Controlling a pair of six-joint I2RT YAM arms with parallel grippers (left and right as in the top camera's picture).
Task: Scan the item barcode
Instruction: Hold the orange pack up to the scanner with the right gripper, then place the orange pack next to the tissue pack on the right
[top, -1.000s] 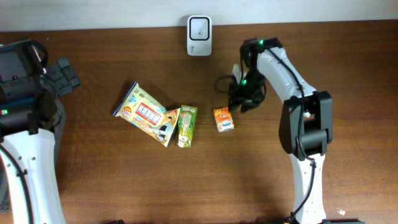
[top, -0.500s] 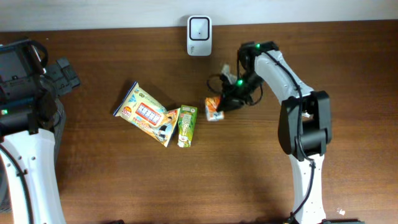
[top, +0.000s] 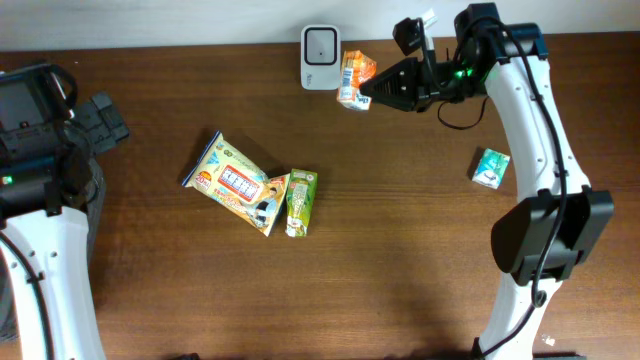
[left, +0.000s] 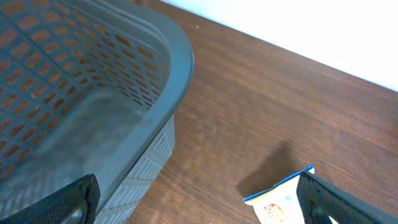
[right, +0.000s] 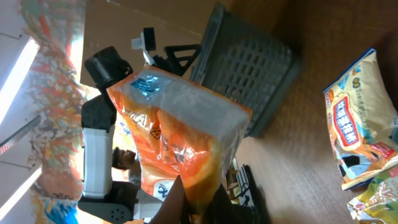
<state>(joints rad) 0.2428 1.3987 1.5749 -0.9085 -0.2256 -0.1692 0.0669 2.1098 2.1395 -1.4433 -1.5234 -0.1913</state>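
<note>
Barcode alignment is the concern: the orange snack packet (top: 353, 76) hangs above the table just beside the white scanner (top: 320, 44), pinched at one end by the right jaws. The code itself faces up, so I'd roll the wrist slowly until it faces the scanner window, without crushing the wrapper. The left jaws stand spread wide by the grey basket (left: 93, 93).

The orange carton (top: 354, 77) is no longer on the bench (top: 400, 280); the right tool (top: 370, 88), closed on it, now holds it up just beside the white scanner (top: 320, 44). With the arm swung back, a small green box (top: 490, 166) now shows.
</note>
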